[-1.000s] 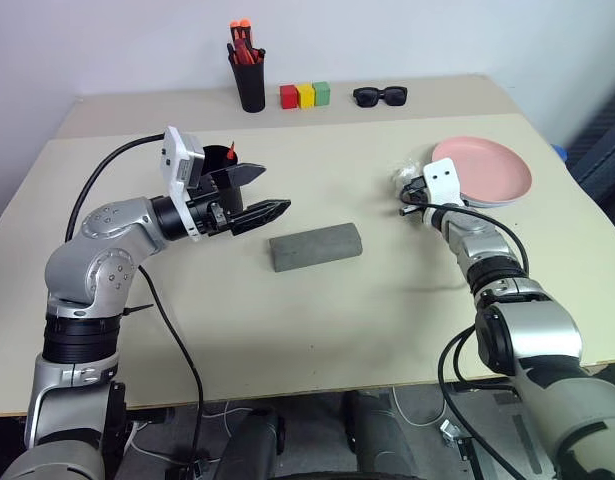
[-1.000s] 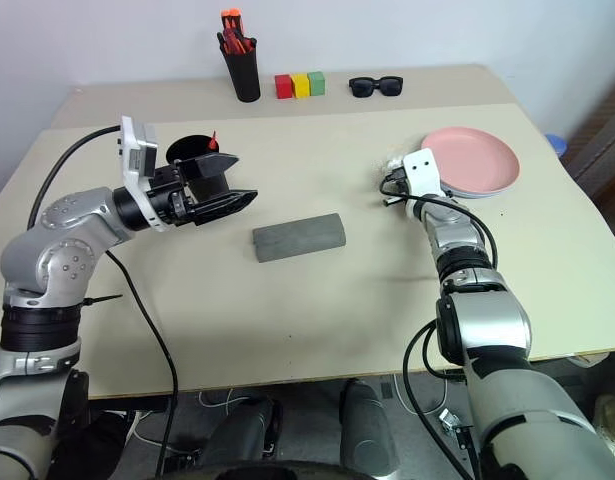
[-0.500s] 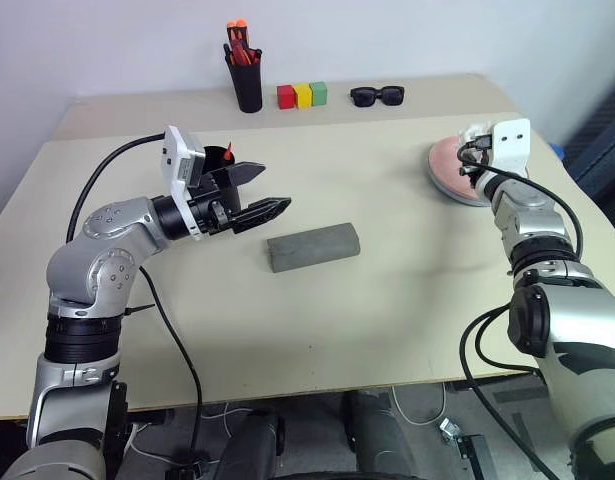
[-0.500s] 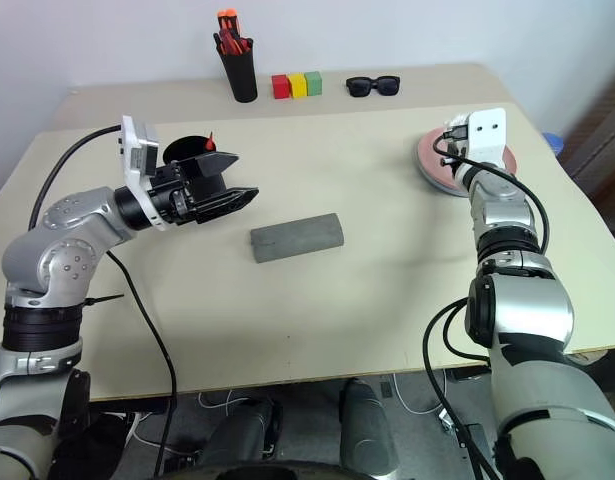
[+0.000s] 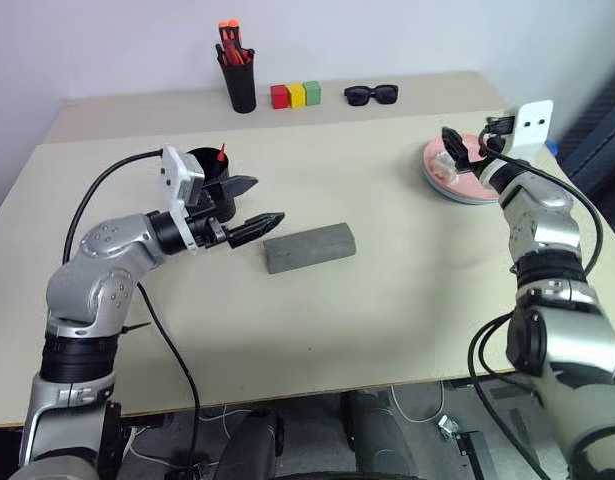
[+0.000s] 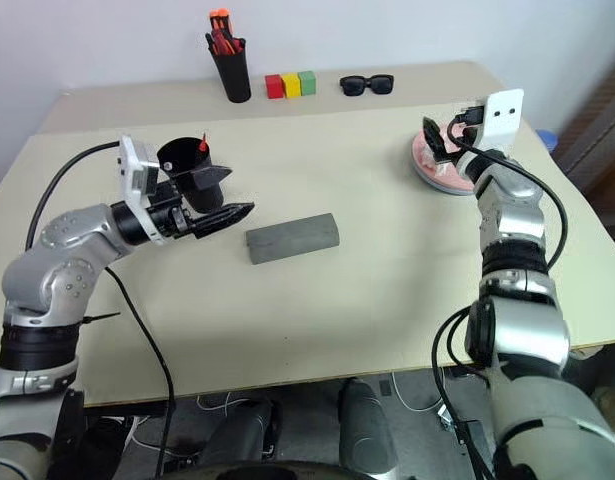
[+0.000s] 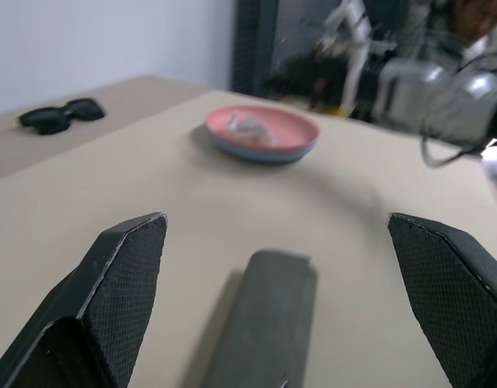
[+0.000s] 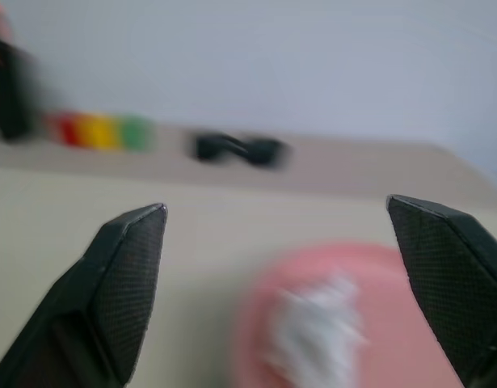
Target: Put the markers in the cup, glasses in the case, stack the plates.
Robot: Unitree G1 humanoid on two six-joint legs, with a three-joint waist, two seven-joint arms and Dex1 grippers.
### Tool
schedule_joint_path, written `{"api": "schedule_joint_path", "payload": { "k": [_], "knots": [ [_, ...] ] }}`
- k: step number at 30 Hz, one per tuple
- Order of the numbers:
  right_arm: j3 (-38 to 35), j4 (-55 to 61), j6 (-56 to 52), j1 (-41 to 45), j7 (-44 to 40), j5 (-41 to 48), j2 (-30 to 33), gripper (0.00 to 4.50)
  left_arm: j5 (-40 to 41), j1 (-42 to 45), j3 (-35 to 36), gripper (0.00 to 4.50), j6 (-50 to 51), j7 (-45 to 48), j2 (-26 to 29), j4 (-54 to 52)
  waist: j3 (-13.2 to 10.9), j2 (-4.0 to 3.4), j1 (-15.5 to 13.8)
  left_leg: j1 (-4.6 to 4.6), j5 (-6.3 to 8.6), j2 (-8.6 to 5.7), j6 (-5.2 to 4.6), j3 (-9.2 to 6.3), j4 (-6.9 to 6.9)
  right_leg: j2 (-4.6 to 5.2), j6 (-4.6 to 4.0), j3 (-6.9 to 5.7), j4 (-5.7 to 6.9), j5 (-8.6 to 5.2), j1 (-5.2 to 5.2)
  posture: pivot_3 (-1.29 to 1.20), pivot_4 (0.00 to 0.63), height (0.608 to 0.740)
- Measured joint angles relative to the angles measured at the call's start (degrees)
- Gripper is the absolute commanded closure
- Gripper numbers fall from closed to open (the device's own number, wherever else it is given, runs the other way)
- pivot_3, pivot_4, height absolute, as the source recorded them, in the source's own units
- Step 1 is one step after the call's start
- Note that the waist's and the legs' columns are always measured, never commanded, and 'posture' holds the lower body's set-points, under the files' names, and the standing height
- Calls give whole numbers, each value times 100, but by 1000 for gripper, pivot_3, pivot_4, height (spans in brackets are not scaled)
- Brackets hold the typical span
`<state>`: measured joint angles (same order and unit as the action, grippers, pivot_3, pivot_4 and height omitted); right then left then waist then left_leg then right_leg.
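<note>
The grey case lies shut at the table's middle. My left gripper hovers open just left of it, pointing at it, with nothing between its fingers. Behind that hand stands the black cup with a red-tipped marker upright in it. At the right the pink plate sits on the light blue plate. A small whitish crumpled thing lies on the pink one; I cannot tell what it is. My right gripper hangs open above the plates. The glasses are in view.
Along the far edge stand a black pen holder with orange-red pens, three coloured blocks and black sunglasses. The plates sit close to the table's right edge.
My right gripper rose from the table left of the plates to above them and went from shut to open. A whitish thing now lies on the pink plate. My left hand sank slightly.
</note>
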<state>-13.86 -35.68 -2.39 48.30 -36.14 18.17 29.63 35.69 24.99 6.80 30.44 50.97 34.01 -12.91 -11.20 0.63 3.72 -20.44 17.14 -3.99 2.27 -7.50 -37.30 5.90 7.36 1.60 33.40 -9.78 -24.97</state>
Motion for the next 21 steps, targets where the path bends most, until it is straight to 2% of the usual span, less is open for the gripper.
{"api": "schedule_joint_path", "payload": {
  "k": [2, 5, 8, 14, 21],
  "knots": [
    [191, 1388, -564, -747, -662, 483, 78, 63, 53, -314, 105, 0, -78, 101, 27, -213, 0, -1, -41, -6, 0, 0, 0, 0, 0, 0, 0, 0, 0, 0, -7, 0, 150, 740],
    [521, 3261, -1673, -1855, -1708, 1356, 616, 63, 182, -858, 291, 0, -113, 239, 149, -440, -1, -2, -136, -7, 1, 0, -1, 1, -3, 1, 0, 1, 2, 0, -6, 0, 150, 740],
    [706, 4579, -2329, -2471, -2354, 1927, 1047, 63, 311, -1271, 541, 0, -100, 328, 328, -607, 1, 0, -161, 1, 1, 1, -2, 2, -13, 1, 0, 0, 1, -2, 9, 0, 150, 740],
    [823, 5167, -2099, -2876, -2875, 1905, 1200, 63, 410, -1999, 937, 0, -266, 619, 551, -697, 2, 2, -165, 16, 1, 3, -2, 6, -27, 0, 1, -2, 1, -3, 29, 0, 150, 740],
    [880, 4994, -2084, -2822, -3279, 1771, 1512, 63, 269, -2388, 1194, 0, -904, 590, 346, -764, 2, 2, -294, 11, 2, 4, -3, 7, -37, 1, -3, -4, -1, -1, 28, 0, 150, 740]
  ]
}}
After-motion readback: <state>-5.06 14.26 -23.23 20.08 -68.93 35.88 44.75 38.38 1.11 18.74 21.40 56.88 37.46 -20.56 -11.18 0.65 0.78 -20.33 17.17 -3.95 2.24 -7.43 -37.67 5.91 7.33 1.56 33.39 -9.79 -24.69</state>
